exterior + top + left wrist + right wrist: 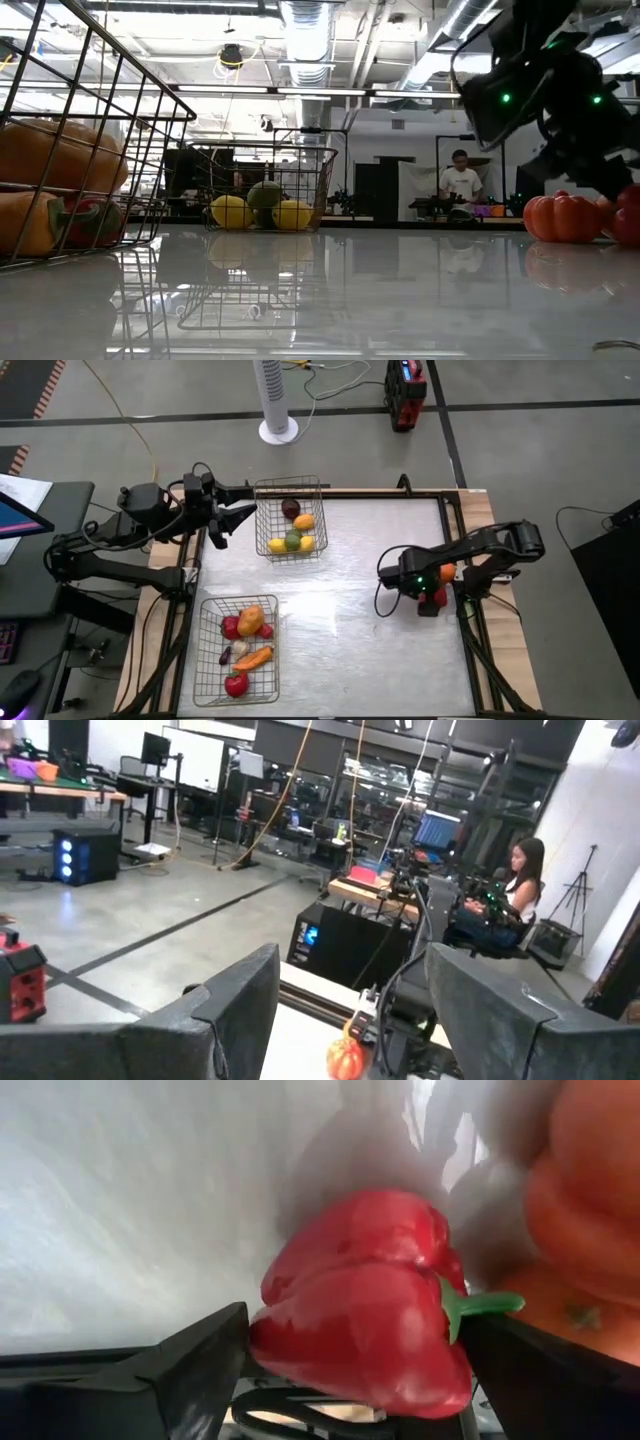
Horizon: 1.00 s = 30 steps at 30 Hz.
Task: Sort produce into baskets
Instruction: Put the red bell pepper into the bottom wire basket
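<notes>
A red pepper [370,1310] lies on the table at its right side, next to an orange pumpkin [447,572]. My right gripper [350,1380] slants down over the pepper, open, with one finger on each side of it. The far basket [262,510] holds yellow, green, orange and dark maroon pieces. The near basket [205,660] holds red and orange pieces and a carrot [254,658]. My left gripper [222,522] hangs level and open beside the far basket's left side, with nothing in it. My right gripper has its two fingers [190,1370] on either side of the red pepper, coming slanting from above. The pepper rests on the table. I cannot tell whether the fingers touch it.
The shiny middle of the table [360,610] between the baskets and my right arm is free. The pumpkin [560,218] sits close behind the pepper. A white fan stand [278,430] and a red device [405,395] stand on the floor beyond the far edge. A person [515,885] sits in the room.
</notes>
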### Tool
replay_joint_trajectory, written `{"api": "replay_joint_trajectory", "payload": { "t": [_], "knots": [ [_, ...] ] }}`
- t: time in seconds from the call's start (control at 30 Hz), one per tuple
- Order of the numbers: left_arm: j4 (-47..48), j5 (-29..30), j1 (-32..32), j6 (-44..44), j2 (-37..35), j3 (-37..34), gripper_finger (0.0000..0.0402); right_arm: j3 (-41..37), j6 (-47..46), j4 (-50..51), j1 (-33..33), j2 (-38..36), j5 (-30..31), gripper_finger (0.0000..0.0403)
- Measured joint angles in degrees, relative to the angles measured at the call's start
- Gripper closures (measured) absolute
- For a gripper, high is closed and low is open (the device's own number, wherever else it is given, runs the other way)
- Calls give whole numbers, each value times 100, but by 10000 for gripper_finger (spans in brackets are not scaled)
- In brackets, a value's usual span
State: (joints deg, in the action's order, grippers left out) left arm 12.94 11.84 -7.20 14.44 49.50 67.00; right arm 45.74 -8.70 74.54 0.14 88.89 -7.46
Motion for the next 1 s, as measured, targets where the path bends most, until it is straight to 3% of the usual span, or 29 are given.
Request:
{"api": "replay_joint_trajectory", "payload": {
  "t": [0.27, 0.5, 0.77, 1.0],
  "knots": [
    [5, -2, 0, -167, -61, 0, 163, 337, 12, 35, 227, 428, 0, 90],
    [-39, 103, 2, -395, -216, 0, 163, 1620, -222, -90, 251, 405, -158, 88],
    [-63, 494, 0, -301, -215, 0, 163, 3359, -242, -1911, 243, 418, -155, 83],
    [-59, 640, 2, 89, -171, 0, 163, 4231, -95, -3194, 276, 418, -166, 82]
  ]
}}
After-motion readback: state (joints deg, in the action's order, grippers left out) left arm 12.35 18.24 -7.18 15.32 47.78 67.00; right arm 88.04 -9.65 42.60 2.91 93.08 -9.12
